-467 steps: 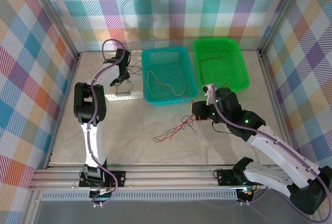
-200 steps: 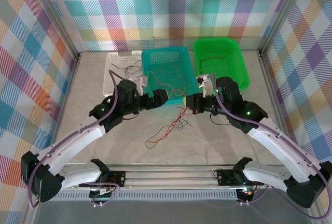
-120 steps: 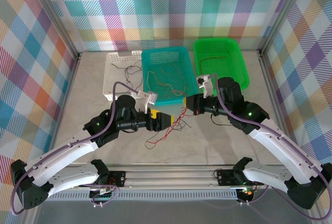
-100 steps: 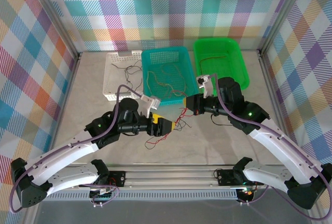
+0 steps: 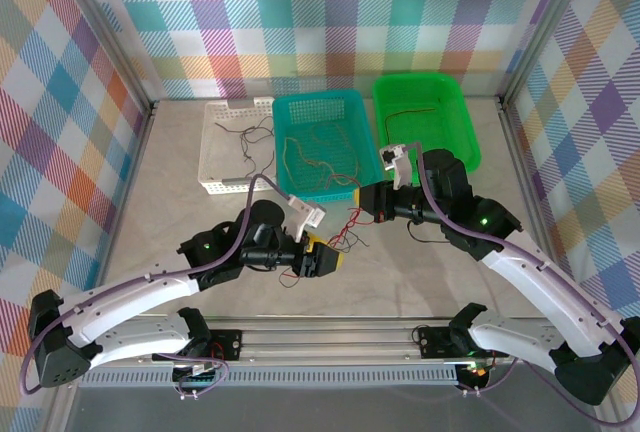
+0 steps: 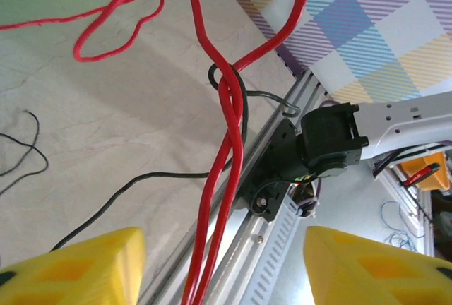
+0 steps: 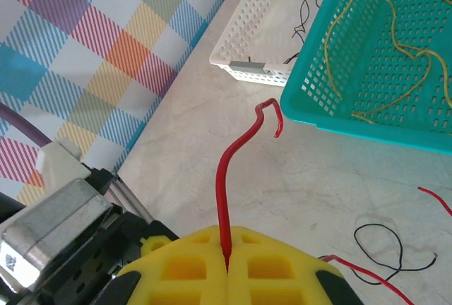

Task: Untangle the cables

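The right gripper [image 7: 227, 266] is pinched shut on a red cable [image 7: 224, 178], whose hooked free end sticks up past the fingertips toward the near rim of the teal basket [image 7: 332, 118]. That grip probably anchors the strand so the other arm has something to pull against. The left gripper [image 6: 222, 277] is part open, its yellow fingers [image 6: 70, 266] standing either side of a doubled red length that runs between them unclamped. Just beyond the fingers, a black cable [image 6: 134, 181] wraps around the red one at a twist, likely the knot to be worked loose. This tangle [image 5: 345, 237] hangs above the worktop [image 5: 180, 202] at mid-width, between the two grippers and just in front of the teal basket. Yellow cables [image 7: 381, 44] lie sorted inside that basket, and thin black ones lie in the white basket [image 5: 210, 152] toward the far left corner.
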`<state>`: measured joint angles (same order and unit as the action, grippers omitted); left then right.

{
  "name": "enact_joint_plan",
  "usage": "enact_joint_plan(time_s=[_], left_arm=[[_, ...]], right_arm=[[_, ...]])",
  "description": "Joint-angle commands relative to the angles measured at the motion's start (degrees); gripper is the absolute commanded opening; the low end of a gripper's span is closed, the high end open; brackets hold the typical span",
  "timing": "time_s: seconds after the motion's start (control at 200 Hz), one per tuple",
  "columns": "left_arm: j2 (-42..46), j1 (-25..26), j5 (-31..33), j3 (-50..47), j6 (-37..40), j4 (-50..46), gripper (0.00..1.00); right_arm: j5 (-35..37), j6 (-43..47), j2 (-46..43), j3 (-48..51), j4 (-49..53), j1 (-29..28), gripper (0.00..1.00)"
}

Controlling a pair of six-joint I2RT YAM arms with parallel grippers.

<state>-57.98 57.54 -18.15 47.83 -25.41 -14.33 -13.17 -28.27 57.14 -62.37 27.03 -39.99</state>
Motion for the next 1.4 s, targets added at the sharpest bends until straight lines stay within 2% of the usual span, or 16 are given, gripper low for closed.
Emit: enact_joint_plan(time_s=[0.0, 0.155, 0.345, 0.48, 0.78, 0.87, 1.02, 1.22, 1.275, 1.35, 1.395], left_arm=[[-0.6, 1.3, -0.3, -0.5, 0.6, 2.5, 0.56], [0.5, 1.4, 0.3, 0.0, 1.3, 1.3, 0.56], [3.6, 1.4, 5.4, 0.7, 2.6, -1.1, 0.56], [7.2, 1.4, 10.8, -0.3, 2.6, -3.2, 0.67], [3.8, 1.4, 4.8, -0.3, 3.2, -3.0, 0.60], [3.2, 1.4, 4.8, 0.1, 3.9, -4.4, 0.57], [3.8, 1.4, 6.1, -0.1, 4.3, -4.9, 0.48], [3.9, 1.4, 6.8, 0.0, 3.8, -4.3, 0.28], [3.9, 1.5, 6.8, 0.0, 3.5, -3.8, 0.19], [4.1, 1.4, 7.1, 0.0, 3.3, -3.4, 0.00], [4.5, 1.4, 7.9, 0.1, 3.2, -3.7, 0.00]], right_arm=[[-1.2, -0.8, -1.2, 0.4, -1.3, -0.1, 0.00], [-1.1, -0.7, -1.3, 0.7, -1.4, -0.1, 0.00], [-0.7, -0.4, -1.4, 0.8, -0.9, 0.0, 0.00], [-1.2, -0.6, -1.3, 1.4, -1.2, 0.0, 0.00], [-1.3, -0.9, -1.4, 1.3, -1.3, 0.0, 0.00], [-1.3, -0.9, -1.6, 1.3, -1.2, 0.0, 0.00], [-1.2, -1.0, -1.7, 1.2, -1.2, 0.0, 0.00], [-1.6, -1.3, -1.4, 1.4, -1.6, 0.0, 0.00], [-1.6, -1.5, -1.5, 1.4, -1.6, 0.0, 0.00], [-1.0, -1.5, -1.9, 1.6, -1.4, 0.0, 0.00], [-0.3, -1.4, -2.3, 1.9, -1.0, 0.0, 0.00]])
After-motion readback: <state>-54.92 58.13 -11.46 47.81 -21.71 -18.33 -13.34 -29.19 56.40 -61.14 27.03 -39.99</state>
